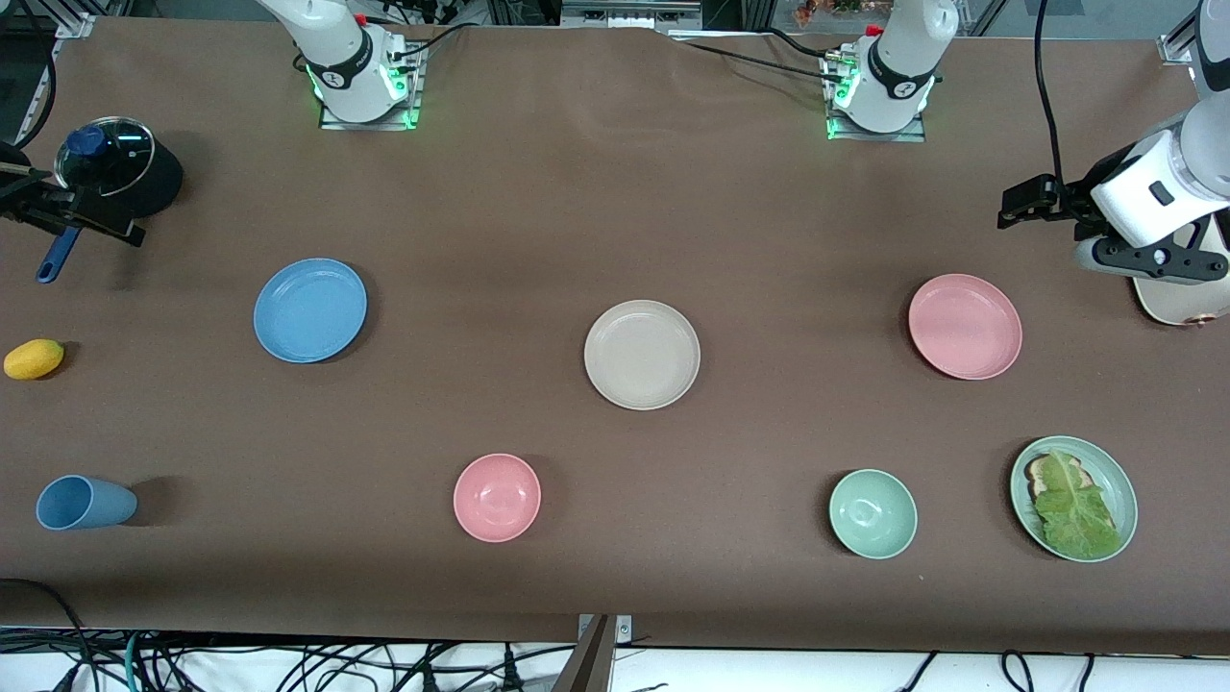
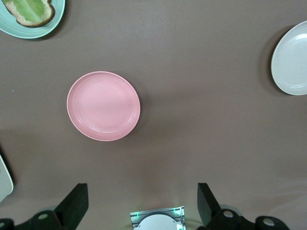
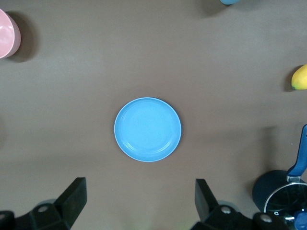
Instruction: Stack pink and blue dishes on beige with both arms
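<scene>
Looking down from the front camera, I see the beige plate (image 1: 642, 354) at the middle of the table, with the blue plate (image 1: 310, 309) well apart from it at about nine o'clock, toward the right arm's end, and the pink plate (image 1: 965, 326) well apart at about three o'clock, toward the left arm's end. All three lie flat on the brown table (image 1: 615, 192), none touching another, so nothing is stacked yet.

My left gripper (image 1: 1026, 204) hangs in the air at the left arm's end of the table, at roughly one o'clock from the pink plate; in its wrist view the fingers (image 2: 74, 205) are spread wide with nothing between them, and the pink plate (image 2: 103, 106) sits whole on the table below. My right gripper (image 1: 24, 200) is up near the table's edge at the right arm's end, over the pot with the glass lid (image 1: 113, 173) (the arm's wrist runs out of the front picture there). Its fingers (image 3: 72, 201) are likewise released and empty, the blue plate (image 3: 147, 129) centred beneath.

Nearer the front camera stand a small pink bowl (image 1: 497, 497), a green bowl (image 1: 873, 513), a green plate with bread and lettuce (image 1: 1073, 497), and a blue cup on its side (image 1: 85, 503). A lemon (image 1: 34, 358) lies at nine o'clock from the blue plate.
</scene>
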Available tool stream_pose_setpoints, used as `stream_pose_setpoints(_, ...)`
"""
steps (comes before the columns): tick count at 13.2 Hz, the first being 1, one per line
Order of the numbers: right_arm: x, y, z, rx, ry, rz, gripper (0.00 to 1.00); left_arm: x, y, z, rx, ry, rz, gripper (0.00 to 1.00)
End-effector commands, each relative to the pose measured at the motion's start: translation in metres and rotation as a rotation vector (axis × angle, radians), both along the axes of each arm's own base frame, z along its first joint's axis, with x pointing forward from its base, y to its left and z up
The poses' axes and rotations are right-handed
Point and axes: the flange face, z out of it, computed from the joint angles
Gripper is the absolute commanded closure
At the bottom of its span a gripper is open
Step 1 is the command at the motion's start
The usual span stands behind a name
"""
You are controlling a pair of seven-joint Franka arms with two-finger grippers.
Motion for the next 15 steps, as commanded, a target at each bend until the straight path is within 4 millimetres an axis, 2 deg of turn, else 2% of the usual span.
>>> stream_pose_setpoints(1, -0.003, -0.002, 0.004, -0.012, -0.006, -0.006, 0.0, 0.017, 0.003, 0.005, 0.006, -0.019, 0.008, 0.0)
stream_pose_setpoints(5, -0.003, -0.002, 0.004, -0.012, -0.004, -0.006, 0.0, 0.037, -0.024, -0.027, 0.015, -0.007, -0.048, 0.0)
stream_pose_setpoints(6, -0.003, -0.002, 0.004, -0.011, -0.004, -0.006, 0.0, 0.042, -0.025, -0.035, 0.017, 0.0, -0.05, 0.0)
stream_pose_setpoints(9, -0.003, -0.002, 0.004, -0.011, -0.004, -0.006, 0.0, 0.053, -0.044, -0.07, 0.031, 0.044, -0.08, 0.0)
stream_pose_setpoints(10, -0.003, -0.002, 0.004, -0.011, -0.004, -0.006, 0.0, 0.054, -0.038, -0.074, 0.044, 0.051, -0.072, 0.0)
stream_pose_setpoints(11, -0.003, -0.002, 0.004, -0.011, -0.004, -0.006, 0.0, 0.058, -0.035, -0.089, 0.052, 0.074, -0.069, 0.0)
stream_pose_setpoints(12, -0.003, -0.002, 0.004, -0.011, -0.004, -0.006, 0.0, 0.059, -0.035, -0.092, 0.052, 0.08, -0.071, 0.0)
stream_pose_setpoints(13, -0.003, -0.002, 0.004, -0.011, -0.006, -0.006, 0.0, 0.062, -0.03, -0.105, 0.052, 0.103, -0.062, 0.0)
stream_pose_setpoints(15, -0.003, -0.002, 0.004, -0.011, -0.006, -0.006, 0.0, 0.068, -0.013, -0.125, 0.05, 0.133, -0.037, 0.0)
